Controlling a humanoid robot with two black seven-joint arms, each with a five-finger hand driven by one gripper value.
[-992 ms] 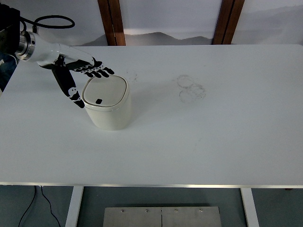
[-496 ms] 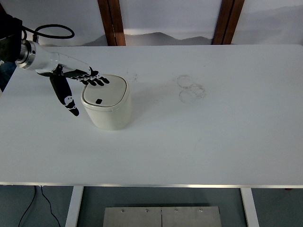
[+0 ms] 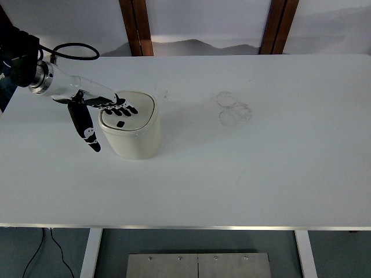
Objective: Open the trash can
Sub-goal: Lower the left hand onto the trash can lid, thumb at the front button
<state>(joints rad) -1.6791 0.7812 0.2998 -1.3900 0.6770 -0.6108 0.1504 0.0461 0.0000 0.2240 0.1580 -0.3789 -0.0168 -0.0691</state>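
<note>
A small cream trash can (image 3: 134, 136) with a rounded square lid (image 3: 133, 110) stands on the left half of the white table (image 3: 243, 168). The lid is down, and a small dark button (image 3: 120, 123) shows near its front edge. My left hand (image 3: 107, 113) reaches in from the upper left. Its black fingertips (image 3: 124, 108) lie flat over the lid's left part, just behind the button. The thumb (image 3: 87, 130) hangs down beside the can's left wall. The fingers are spread and hold nothing.
Faint ring-shaped marks (image 3: 235, 109) stain the table right of centre. A black cable (image 3: 72, 51) loops behind my left forearm at the far left edge. Two brown posts (image 3: 137, 26) stand behind the table.
My left hand has sunk and shifted slightly toward me, so its fingertips now rest on the lid near the button instead of hovering at its back edge. The can has not moved.
</note>
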